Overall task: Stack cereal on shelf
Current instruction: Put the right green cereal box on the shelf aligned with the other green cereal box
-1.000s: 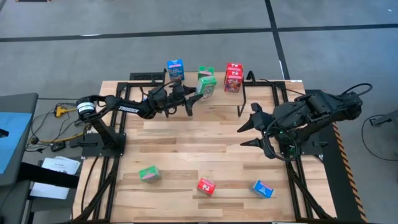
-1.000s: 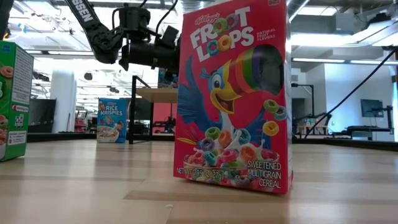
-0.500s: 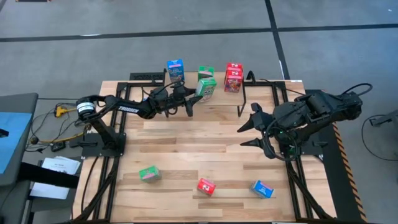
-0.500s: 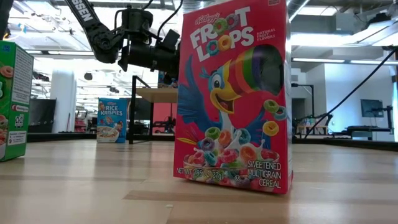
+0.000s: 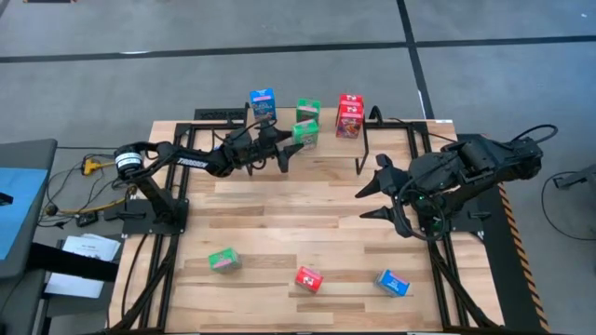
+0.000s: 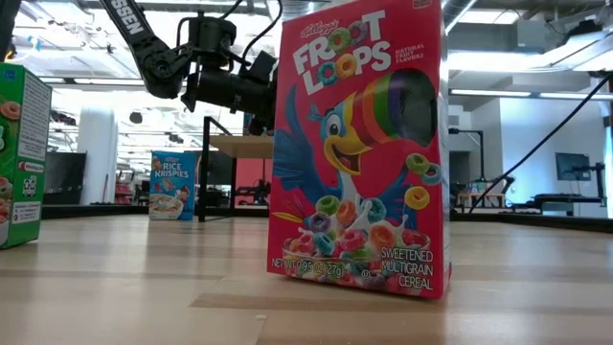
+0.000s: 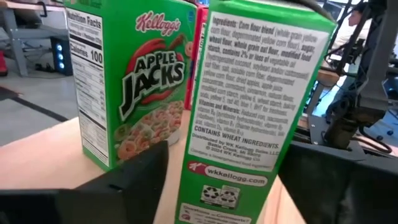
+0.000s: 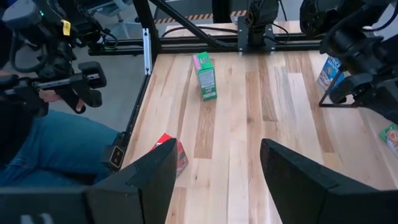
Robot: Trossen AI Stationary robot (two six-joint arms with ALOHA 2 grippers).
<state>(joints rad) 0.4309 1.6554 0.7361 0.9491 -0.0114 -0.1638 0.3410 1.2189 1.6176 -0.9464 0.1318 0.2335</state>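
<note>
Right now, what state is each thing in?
Left gripper: open, at the shelf's green boxes.
Right gripper: open, empty, waiting.
Shelf: holds blue, green and red boxes.
Nearer green box: upright between the left fingers.
Three front boxes: loose on the table.

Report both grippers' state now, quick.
Left gripper: fingers open around a green cereal box on the shelf, not clamping it.
Right gripper: open, empty, waiting above the table.

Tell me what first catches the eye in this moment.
A red Froot Loops box fills the low view, standing on the table's near edge. On the shelf at the far edge, the left gripper sits at a green box beside another Apple Jacks box. The right gripper waits open mid-table.
</note>
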